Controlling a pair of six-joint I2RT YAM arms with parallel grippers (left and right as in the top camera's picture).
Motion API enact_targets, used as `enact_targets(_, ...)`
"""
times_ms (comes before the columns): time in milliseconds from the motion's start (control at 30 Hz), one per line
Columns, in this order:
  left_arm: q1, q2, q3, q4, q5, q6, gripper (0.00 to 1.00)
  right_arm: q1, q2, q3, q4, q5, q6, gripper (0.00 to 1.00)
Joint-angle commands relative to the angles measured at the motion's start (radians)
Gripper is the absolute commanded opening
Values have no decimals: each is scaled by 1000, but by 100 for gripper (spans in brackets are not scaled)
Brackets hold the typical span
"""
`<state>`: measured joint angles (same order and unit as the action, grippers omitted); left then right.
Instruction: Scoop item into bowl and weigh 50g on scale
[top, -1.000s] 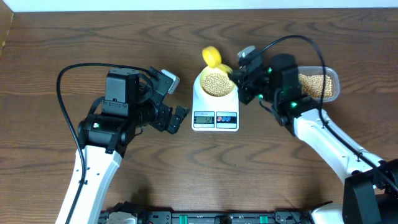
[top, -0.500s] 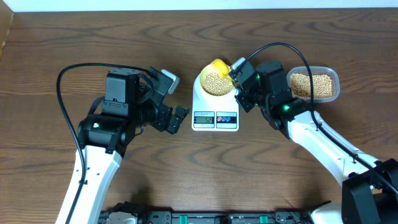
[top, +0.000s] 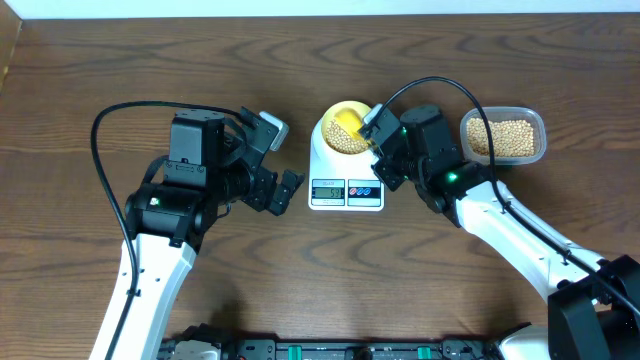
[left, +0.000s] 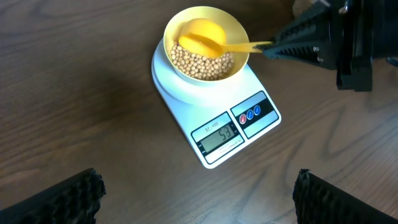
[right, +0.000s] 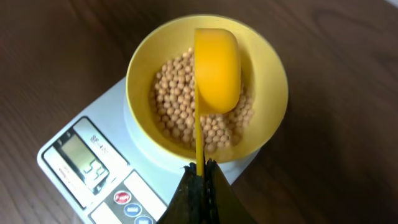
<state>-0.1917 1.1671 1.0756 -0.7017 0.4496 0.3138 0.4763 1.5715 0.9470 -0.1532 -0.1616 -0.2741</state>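
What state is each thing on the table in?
Bowl: on scale, part-filled with beans.
Scale: switched on, display reading.
Scoop: in bowl, held by handle.
Tub: open, holding beans.
Left end effector: open, empty.
Right end effector: shut on scoop.

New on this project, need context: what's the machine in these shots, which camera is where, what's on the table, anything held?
These are two robot arms at a wooden table. One picture looks down from above; the other two come from a camera on each wrist. On the table stands a white kitchen scale with a yellow bowl of beans on it. A clear tub holding more beans sits near the right arm. The right tool is shut on the handle of a yellow scoop, whose head is over the beans in the bowl. The left tool is open, holds nothing, and hovers beside the scale.
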Motion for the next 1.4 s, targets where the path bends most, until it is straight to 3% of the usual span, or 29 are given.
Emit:
enact_targets(0,0,2,6,0,9,-5,100,12,0,5,-11,3,-12,1)
enact_targets(300,0,2,6,0,9,-5,100,38,0,5,-41,1,-72,1)
enact_targets(400,0,2,6,0,9,-5,100,39,0,5,-60,-82,-62,1)
enact_targets(767,0,2,6,0,9,-5,100,37,-3,5,-6,-81,211,1)
enact_targets(933,0,2,6,0,9,-5,100,0,-22,5,45,-86,420,1)
enact_targets(1233,0,2,6,0,9,-5,100,-140,-25,5,49,-400,666,1)
enact_targets(1367,0,2,6,0,9,-5,100,-171,-25,5,77,-503,670,1)
